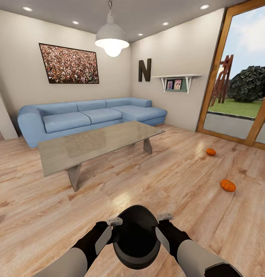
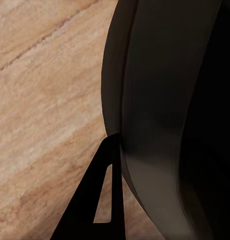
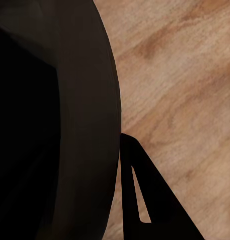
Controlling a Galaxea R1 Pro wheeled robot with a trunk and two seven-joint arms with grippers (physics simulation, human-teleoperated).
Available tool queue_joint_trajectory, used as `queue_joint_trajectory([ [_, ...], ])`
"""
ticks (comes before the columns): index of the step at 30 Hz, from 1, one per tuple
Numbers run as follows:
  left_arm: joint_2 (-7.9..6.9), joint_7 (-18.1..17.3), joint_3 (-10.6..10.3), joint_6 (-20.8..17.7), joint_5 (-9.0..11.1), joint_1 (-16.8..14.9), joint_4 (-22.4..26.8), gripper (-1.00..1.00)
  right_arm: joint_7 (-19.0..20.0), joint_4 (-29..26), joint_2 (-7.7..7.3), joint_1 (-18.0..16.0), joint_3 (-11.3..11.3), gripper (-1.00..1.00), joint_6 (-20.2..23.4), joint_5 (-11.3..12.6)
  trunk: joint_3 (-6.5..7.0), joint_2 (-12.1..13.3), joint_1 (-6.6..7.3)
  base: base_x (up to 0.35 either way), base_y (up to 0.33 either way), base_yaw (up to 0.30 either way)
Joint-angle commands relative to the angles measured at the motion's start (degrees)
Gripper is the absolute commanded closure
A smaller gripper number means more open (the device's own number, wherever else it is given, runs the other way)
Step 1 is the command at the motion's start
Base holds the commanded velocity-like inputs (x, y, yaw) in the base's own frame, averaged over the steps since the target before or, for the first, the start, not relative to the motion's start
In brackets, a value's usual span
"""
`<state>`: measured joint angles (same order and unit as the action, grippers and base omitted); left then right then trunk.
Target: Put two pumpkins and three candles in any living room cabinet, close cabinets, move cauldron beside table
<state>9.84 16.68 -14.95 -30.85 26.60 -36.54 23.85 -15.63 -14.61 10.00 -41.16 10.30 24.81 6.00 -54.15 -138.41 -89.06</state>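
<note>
I hold the black cauldron (image 1: 136, 240) low in front of me above the wood floor, between both arms. My left gripper (image 1: 110, 227) is shut on its left rim and my right gripper (image 1: 163, 225) on its right rim. In the left wrist view one dark finger (image 2: 102, 200) lies against the cauldron's outer wall (image 2: 160, 100). The right wrist view shows the same, a finger (image 3: 140, 200) against the wall (image 3: 79, 125). Two orange pumpkins (image 1: 211, 152) (image 1: 227, 185) lie on the floor to my right. The grey glossy table (image 1: 90, 144) stands ahead, slightly left. The candles and the cabinet are out of view.
A blue corner sofa (image 1: 90, 117) runs along the back wall behind the table. A wood-framed glass door (image 1: 240, 84) fills the right wall. Open wooden floor (image 1: 167, 181) lies between me, the table and the pumpkins.
</note>
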Motion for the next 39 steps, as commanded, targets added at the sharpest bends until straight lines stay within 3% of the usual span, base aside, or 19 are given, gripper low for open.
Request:
queue_joint_trajectory([
  [1, -0.79, 0.5, 0.5, -0.5, -1.0, 0.0, 0.1, 1.00, -0.3, -3.2, 0.00, -0.1, -0.2, 1.00, -2.6, 0.7, -0.05, 0.0, 0.02, 0.000, 0.000, 0.000],
  [9, -1.08, 0.5, 0.5, -0.5, -0.9, 0.0, 0.1, 1.00, -0.3, -3.2, 0.00, -0.1, -0.2, 1.00, -2.6, 0.8, -0.05, 0.0, 0.02, 0.156, 0.000, 0.000],
  [29, -1.14, 0.5, 0.5, -0.5, -0.9, 0.0, 0.1, 1.00, -0.3, -3.2, 0.00, -0.1, -0.1, 1.00, -2.6, 0.7, -0.05, 0.0, 0.02, 0.322, 0.000, 0.001],
  [39, -1.14, 0.5, 0.5, -0.5, -0.9, 0.0, 0.1, 1.00, -0.4, -3.2, 0.00, -0.1, -0.1, 1.00, -2.6, 0.7, -0.05, 0.0, 0.02, 0.327, 0.000, 0.189],
])
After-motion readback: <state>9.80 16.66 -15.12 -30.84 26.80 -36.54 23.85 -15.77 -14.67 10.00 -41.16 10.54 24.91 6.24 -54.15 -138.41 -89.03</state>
